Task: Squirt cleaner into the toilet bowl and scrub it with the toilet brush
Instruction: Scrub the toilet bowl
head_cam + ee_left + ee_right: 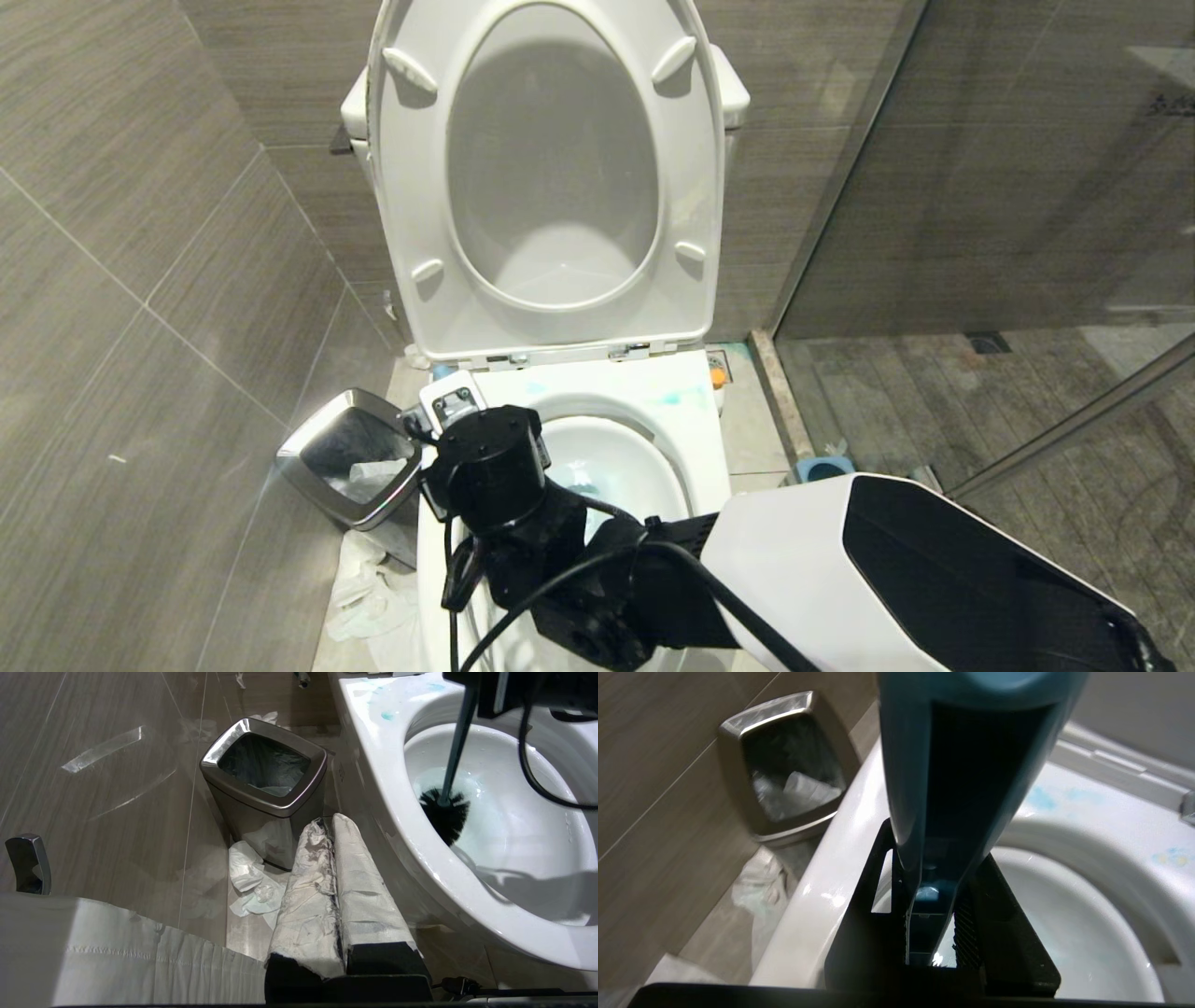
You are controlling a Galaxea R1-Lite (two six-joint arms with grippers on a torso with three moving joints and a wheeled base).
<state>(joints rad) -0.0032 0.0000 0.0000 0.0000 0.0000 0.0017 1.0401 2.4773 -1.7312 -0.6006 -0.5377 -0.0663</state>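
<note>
The white toilet bowl [695,439] stands with its seat and lid [551,168] raised. My right gripper [934,863] is shut on the teal handle of the toilet brush [971,765], over the bowl's left side. In the left wrist view the handle [457,746] runs down to the black bristle head [444,814], which rests low against the bowl's inner wall. Turquoise cleaner smears [387,715] mark the back rim, and the water is tinted blue. My left gripper [329,822], fingers wrapped in white tape, is shut and holds nothing, low beside the bowl's outer wall.
A chrome-rimmed square waste bin [350,457] stands left of the toilet, with crumpled tissue [247,877] on the floor by it. A glass shower partition [980,187] closes the right side. A blue holder [826,467] sits on the floor right of the toilet. Tiled wall on the left.
</note>
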